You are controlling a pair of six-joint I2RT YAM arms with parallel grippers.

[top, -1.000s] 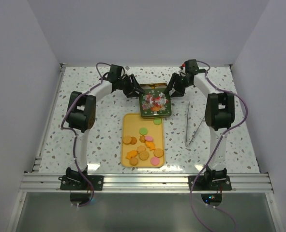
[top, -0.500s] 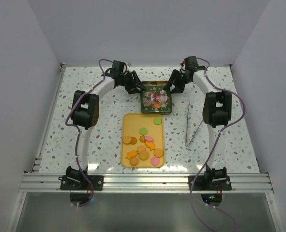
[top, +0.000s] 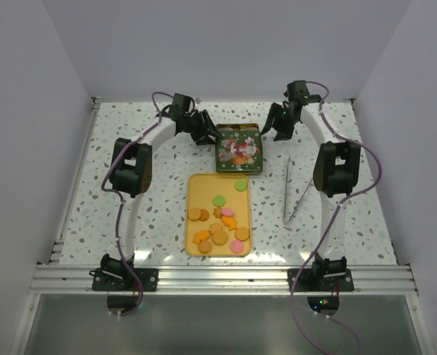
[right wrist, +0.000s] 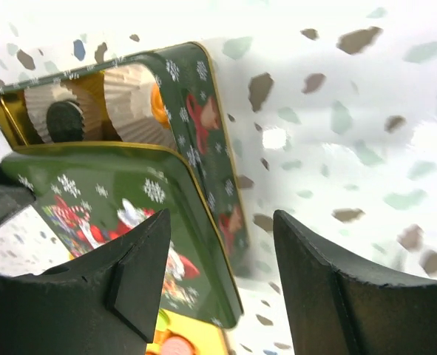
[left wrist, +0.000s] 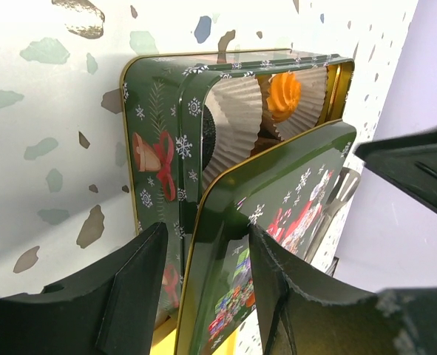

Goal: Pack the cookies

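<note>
The left arm (top: 129,170) and the right arm (top: 335,166) are twins: white tubular links joined by chunky black housings. A purple cable (top: 157,97) trails in loose loops along the left arm, and a second purple cable (top: 375,171) does the same on the right. Each arm is bolted to a black base plate (top: 122,279) – small lights glow just below the right base plate (top: 323,275). The left hand (left wrist: 203,244) and the right hand (right wrist: 218,222) have broad, matte black, wedge-shaped fingers (left wrist: 129,296) with bevelled edges.
</note>
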